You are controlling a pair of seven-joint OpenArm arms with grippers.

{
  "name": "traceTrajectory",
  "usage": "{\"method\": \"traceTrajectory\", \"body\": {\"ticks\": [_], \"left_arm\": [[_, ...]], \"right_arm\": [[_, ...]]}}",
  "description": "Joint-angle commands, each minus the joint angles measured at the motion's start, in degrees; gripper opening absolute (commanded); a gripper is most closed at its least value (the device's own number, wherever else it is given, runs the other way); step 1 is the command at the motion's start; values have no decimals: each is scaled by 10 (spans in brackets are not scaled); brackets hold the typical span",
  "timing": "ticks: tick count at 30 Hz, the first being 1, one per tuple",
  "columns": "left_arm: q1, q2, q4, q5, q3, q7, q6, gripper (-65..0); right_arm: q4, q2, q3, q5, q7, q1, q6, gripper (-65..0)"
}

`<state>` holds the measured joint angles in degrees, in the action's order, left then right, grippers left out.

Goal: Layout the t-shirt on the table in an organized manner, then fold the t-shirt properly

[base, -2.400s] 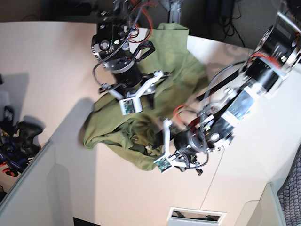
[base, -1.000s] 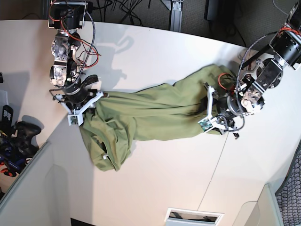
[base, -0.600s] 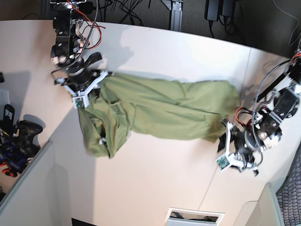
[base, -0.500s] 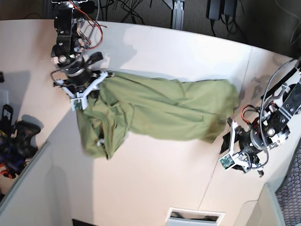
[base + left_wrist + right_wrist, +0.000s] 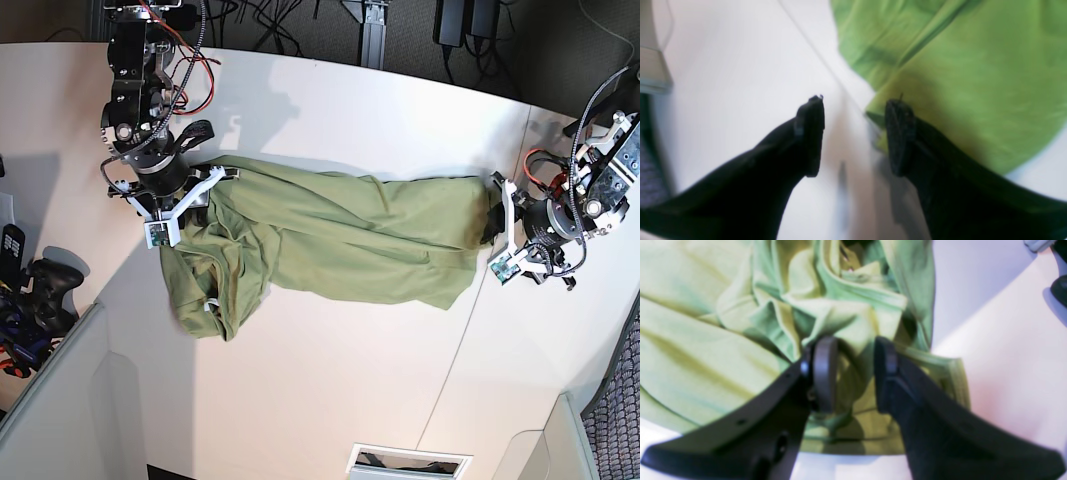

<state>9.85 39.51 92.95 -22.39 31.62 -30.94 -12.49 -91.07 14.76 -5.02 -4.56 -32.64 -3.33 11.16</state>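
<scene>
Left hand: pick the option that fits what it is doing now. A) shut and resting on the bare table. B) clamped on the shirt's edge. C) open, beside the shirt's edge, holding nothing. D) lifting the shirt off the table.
C: in the left wrist view the left hand stands open, with bare table between its fingers and the t-shirt edge beside one finger.

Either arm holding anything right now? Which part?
The right gripper is part open and empty above the t-shirt's crumpled end. The left gripper is open and empty beside the other edge.
</scene>
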Motion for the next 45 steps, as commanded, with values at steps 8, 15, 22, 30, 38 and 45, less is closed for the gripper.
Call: {"method": "traceTrajectory", "body": {"ticks": [8,15,22,30,38,45], "left_arm": [[3,-55,-73,-164,-148,-50,-90,-323],[-7,-56,-96,-226,-154,-77,-110,-323],[-8,-64,-96,-273,-154,-104,-146,-323],[-8,-99,-96,-225,-153,-96,-148,-390],[-8,-86,-96,-190,-154,-53,-151,-637],[-8,-53,-91,-191,-154,-28,-246,-650]], "right_arm": [[-10,6,-3,-3,-4,-9,0,-456],[-10,6,-3,-5,-4,-9,0,-456],[-10,6,-3,-5,-4,-9,0,-456],[-10,3,-3,-10,-4,-9,0,-456],[-31,3,-63,-16,-5,-11,-20,-456],[-38,3,-154,-97,-14,-10,-19,-349]]}}
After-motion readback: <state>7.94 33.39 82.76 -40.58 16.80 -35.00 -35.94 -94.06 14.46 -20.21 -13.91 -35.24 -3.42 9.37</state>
